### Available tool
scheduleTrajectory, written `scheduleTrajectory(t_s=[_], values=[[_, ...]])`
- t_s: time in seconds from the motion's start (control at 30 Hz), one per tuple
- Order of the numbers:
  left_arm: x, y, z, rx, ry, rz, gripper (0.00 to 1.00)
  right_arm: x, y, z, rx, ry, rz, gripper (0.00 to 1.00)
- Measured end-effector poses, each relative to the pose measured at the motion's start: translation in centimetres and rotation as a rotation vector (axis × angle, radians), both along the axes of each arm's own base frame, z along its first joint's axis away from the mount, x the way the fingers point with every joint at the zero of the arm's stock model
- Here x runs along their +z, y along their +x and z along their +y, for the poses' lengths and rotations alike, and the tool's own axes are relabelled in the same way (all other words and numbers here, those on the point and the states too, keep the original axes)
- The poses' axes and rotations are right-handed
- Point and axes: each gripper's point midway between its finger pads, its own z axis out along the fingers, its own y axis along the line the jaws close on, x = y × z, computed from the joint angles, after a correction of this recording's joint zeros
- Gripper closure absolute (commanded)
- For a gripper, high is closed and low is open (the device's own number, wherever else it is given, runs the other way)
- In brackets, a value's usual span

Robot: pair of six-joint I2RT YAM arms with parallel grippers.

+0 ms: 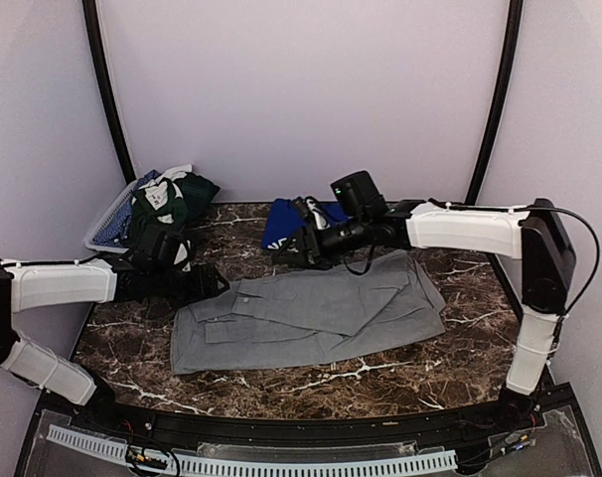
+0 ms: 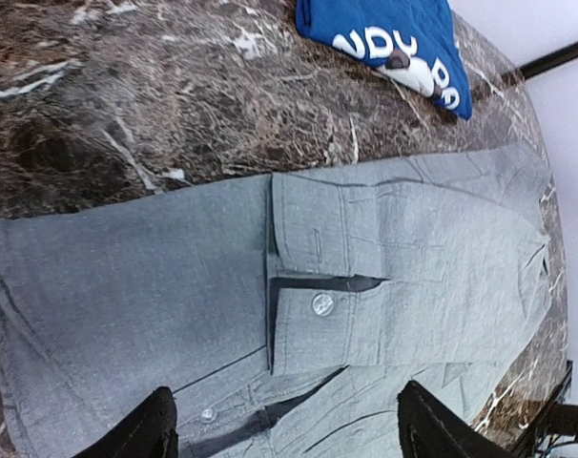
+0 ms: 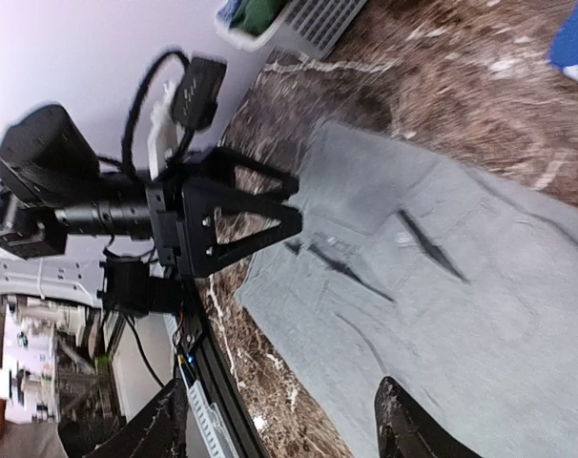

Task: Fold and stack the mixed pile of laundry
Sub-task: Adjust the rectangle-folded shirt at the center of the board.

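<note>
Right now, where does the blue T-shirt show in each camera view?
Top view: blue T-shirt at centre, behind the grey shirt.
Left wrist view: blue T-shirt at top right, white print showing.
Right wrist view: only a sliver in the top right corner.
Shared landmark: the grey shirt, spread flat in all three.

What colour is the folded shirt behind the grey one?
Royal blue with white print; shirt clearest in left wrist view.
</note>
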Motion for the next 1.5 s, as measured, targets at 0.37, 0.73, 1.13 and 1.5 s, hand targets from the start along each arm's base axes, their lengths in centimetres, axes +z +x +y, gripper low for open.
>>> scheduleTrajectory(t_s=[0.37, 0.73, 1.13, 1.5], values=[[-3.5, 1.2, -3.4, -0.098, 0.014, 0.120, 0.37, -1.4, 10.1, -23.6, -0.544, -0.161, -0.029, 0.45], [-6.8, 0.5, -5.5, -0.158, 0.030, 0.218, 0.53, -7.9, 9.2, -30.7, -0.667, -0.305, 0.107, 0.48], [-6.8, 0.6, -6.1, -0.161, 0.023, 0.223, 0.98, -11.3, 9.3, -30.6, -0.649, -0.340, 0.171, 0.49], [-4.2, 0.4, -7.1, -0.193, -0.015, 0.167, 1.00, -12.9, 9.1, -30.5, -0.641, -0.346, 0.198, 0.54]])
